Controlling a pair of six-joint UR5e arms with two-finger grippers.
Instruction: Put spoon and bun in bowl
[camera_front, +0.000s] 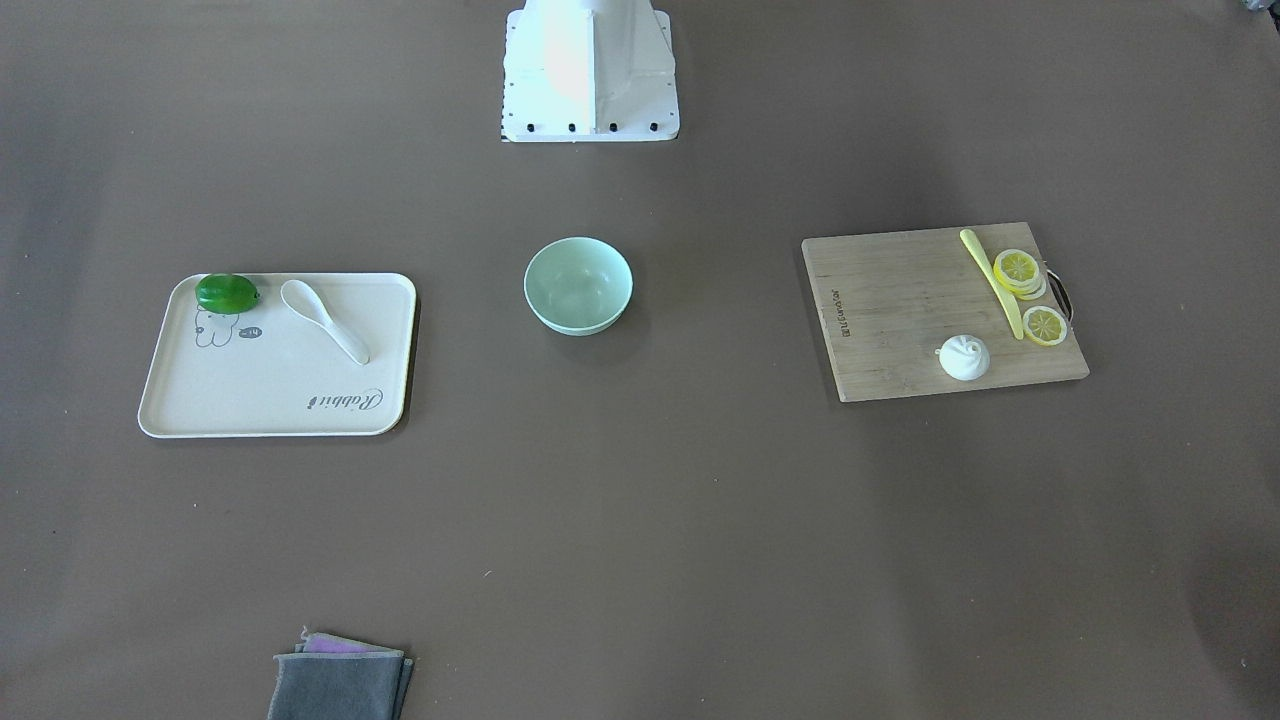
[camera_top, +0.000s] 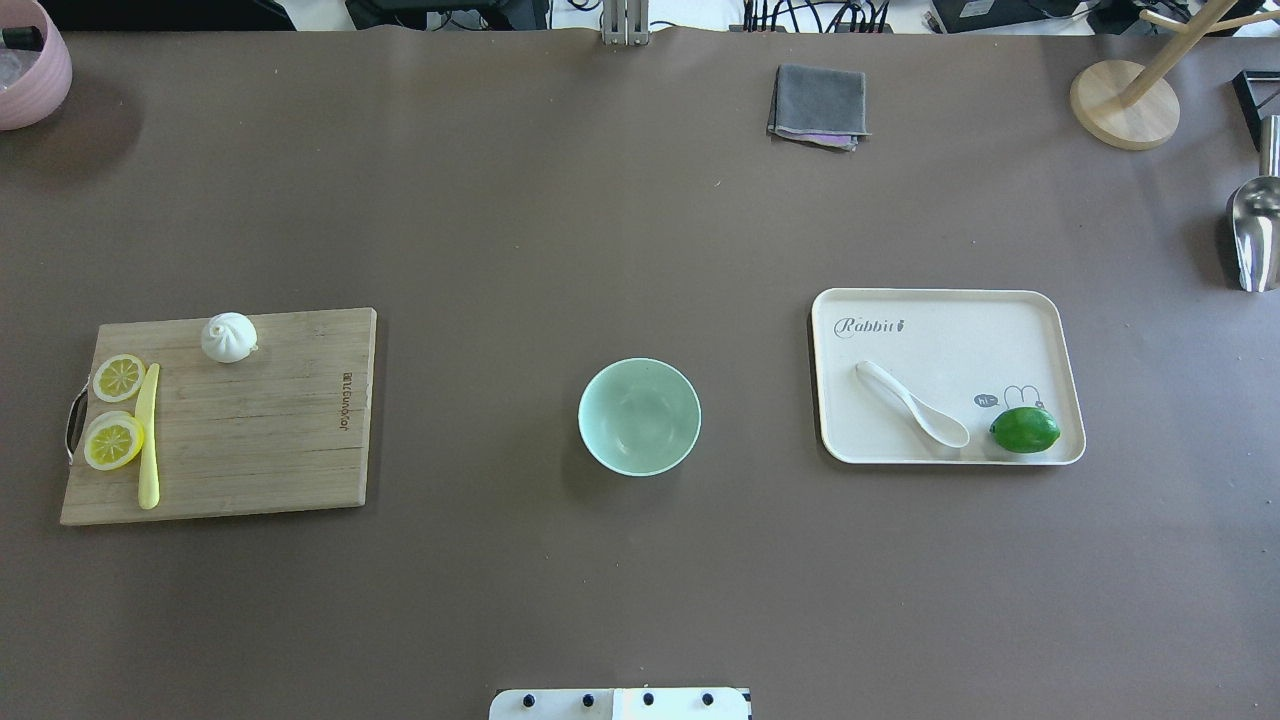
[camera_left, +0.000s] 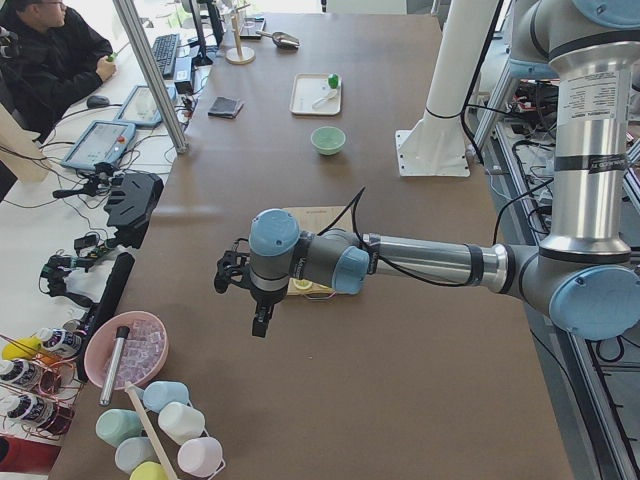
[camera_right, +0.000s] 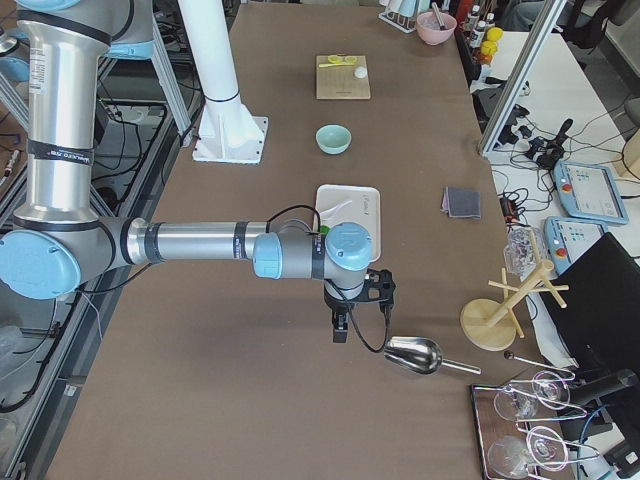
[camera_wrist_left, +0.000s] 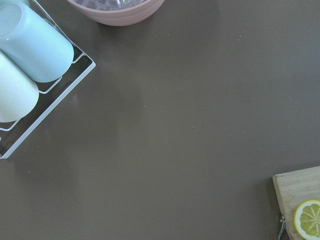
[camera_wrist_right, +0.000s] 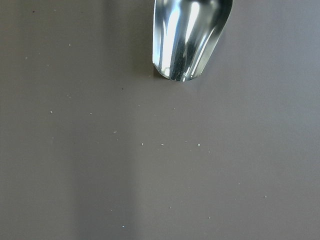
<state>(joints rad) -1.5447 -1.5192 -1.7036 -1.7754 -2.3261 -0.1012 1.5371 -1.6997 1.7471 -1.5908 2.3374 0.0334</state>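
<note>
The mint-green bowl (camera_top: 639, 416) stands empty at the table's middle. The white spoon (camera_top: 912, 403) lies on a cream tray (camera_top: 950, 310) on the robot's right, next to a green lime (camera_top: 1024, 429). The white bun (camera_top: 229, 337) sits on a wooden cutting board (camera_top: 260, 430) on the robot's left. The left gripper (camera_left: 262, 320) hangs above the table beyond the board's outer end. The right gripper (camera_right: 340, 330) hangs beyond the tray, near a metal scoop (camera_right: 412, 354). Both show only in side views, so I cannot tell whether they are open or shut.
Lemon slices (camera_top: 118, 378) and a pale-yellow knife (camera_top: 148, 435) lie on the board. A folded grey cloth (camera_top: 818, 105) lies at the far edge. A pink bowl (camera_top: 30, 65), a wooden stand (camera_top: 1125, 100) and a rack of cups (camera_wrist_left: 30, 50) stand at the table's ends.
</note>
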